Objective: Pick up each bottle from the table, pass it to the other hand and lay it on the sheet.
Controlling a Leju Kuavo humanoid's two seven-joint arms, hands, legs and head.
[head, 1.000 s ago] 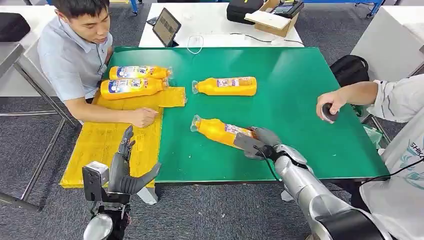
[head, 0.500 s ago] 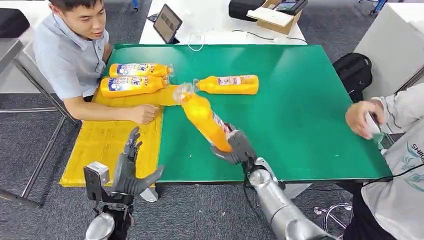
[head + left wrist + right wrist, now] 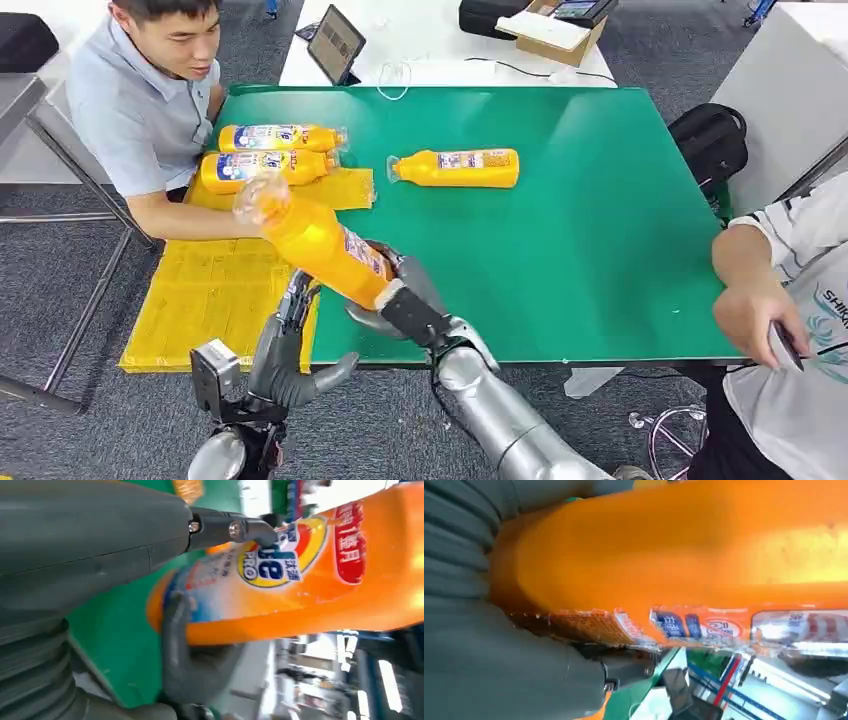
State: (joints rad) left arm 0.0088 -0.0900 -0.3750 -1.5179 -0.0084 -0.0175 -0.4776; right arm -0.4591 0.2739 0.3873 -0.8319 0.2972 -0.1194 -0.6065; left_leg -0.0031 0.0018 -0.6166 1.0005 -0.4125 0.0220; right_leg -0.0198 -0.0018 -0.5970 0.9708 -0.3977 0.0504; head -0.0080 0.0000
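Note:
My right hand (image 3: 405, 300) grips the base end of an orange bottle (image 3: 320, 245) and holds it tilted in the air over the table's front left edge, cap pointing up and to the left. My left hand (image 3: 285, 350) is open just below it, fingers spread toward the bottle's underside. The left wrist view has the bottle's label (image 3: 310, 580) close beyond the left fingers (image 3: 100, 530). The orange body (image 3: 684, 555) sits tight in the right hand (image 3: 499, 670). Two bottles (image 3: 280, 137) (image 3: 255, 168) lie on the yellow sheet (image 3: 200, 300). One more bottle (image 3: 455, 168) lies on the green table (image 3: 600, 250).
A person in a light blue shirt (image 3: 140, 110) sits at the table's left side with a forearm lying over the sheet. Another person (image 3: 790, 300) stands at the right edge holding a phone. A tablet (image 3: 335, 45) and a box (image 3: 545, 30) rest on the white table behind.
My right hand has lifted the bottle off the table and carried it left, over toward my left hand. The left hand has risen a little. The person on the right has pulled an arm back.

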